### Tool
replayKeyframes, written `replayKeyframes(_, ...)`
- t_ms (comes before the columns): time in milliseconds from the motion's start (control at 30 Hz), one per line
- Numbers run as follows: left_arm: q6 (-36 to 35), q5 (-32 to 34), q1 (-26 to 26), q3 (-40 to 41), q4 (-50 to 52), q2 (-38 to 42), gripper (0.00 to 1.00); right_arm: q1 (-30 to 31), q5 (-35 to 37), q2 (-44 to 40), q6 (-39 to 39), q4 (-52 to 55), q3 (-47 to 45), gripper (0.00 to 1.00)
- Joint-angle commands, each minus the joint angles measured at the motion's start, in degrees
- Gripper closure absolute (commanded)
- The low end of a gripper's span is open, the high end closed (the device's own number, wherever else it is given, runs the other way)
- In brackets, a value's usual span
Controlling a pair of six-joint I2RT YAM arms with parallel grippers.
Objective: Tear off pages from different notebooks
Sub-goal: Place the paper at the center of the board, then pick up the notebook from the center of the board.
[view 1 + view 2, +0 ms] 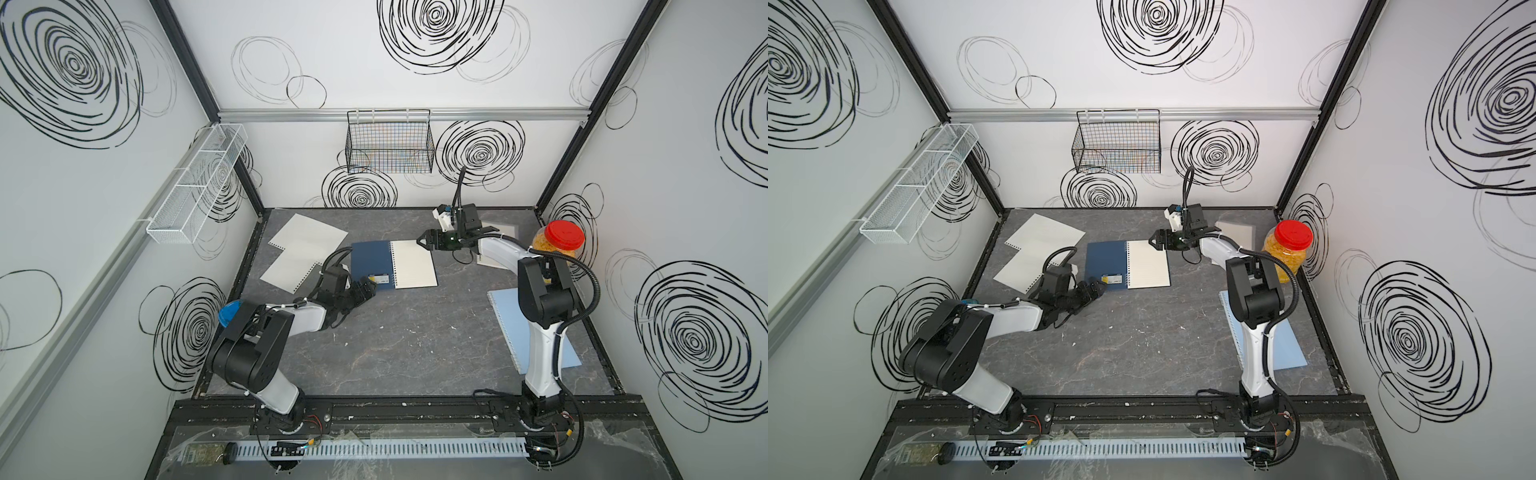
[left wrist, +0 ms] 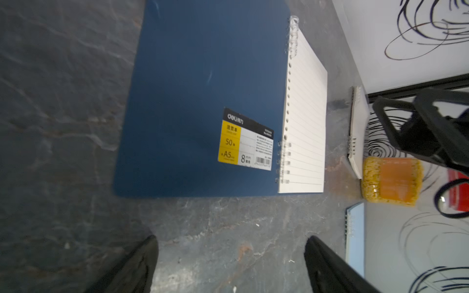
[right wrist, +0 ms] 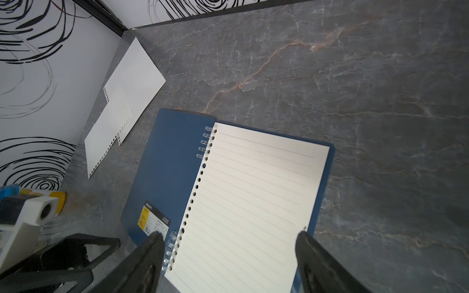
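The dark navy notebook (image 1: 371,266) lies open at mid-table, cover folded flat, its lined page (image 1: 413,264) facing up beside the spiral. My left gripper (image 1: 368,289) is open just short of the cover's near corner; in the left wrist view the fingertips (image 2: 231,243) bracket bare table. My right gripper (image 1: 422,241) hovers open over the page's far edge; in the right wrist view the jaws (image 3: 228,236) straddle the page (image 3: 253,197), holding nothing. Two torn pages (image 1: 305,235) (image 1: 291,270) lie at the back left. A light blue notebook (image 1: 505,316) and a frosted clear notebook (image 2: 357,132) sit at the right, partly hidden by the right arm.
A jar with a red lid (image 1: 559,243) stands at the right wall behind the right arm. A black wire basket (image 1: 390,141) hangs on the back wall and a white mesh shelf (image 1: 195,183) on the left wall. Small paper scraps dot the grey table (image 1: 415,340).
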State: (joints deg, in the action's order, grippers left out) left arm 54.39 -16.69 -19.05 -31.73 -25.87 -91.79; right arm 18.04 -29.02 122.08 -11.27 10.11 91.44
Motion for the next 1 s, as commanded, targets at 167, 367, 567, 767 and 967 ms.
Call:
replayKeyframes(167,17.18,0.88,-4.88,5.48,-19.68,-2.8,0.07,-0.82,1.75,8.62,1.64,4.09,11.9,0.16)
replayKeyframes(367,27.07,6.68,-6.33,9.84,-29.67,-4.4,0.08,-1.2,0.08,14.53,2.81,3.63,19.7,0.16)
replayKeyframes(567,30.19,9.33,-5.43,9.66,-34.29,-6.47,0.1,-0.93,-3.36,19.83,2.49,4.85,27.58,0.16)
replayKeyframes(767,34.55,9.47,-5.39,8.62,-42.15,-12.57,0.13,-0.64,-4.63,22.47,1.8,4.49,30.74,0.17)
replayKeyframes(967,34.65,10.81,-5.09,7.9,-42.16,-14.6,0.14,-0.2,-5.53,22.94,1.37,4.85,31.2,0.16)
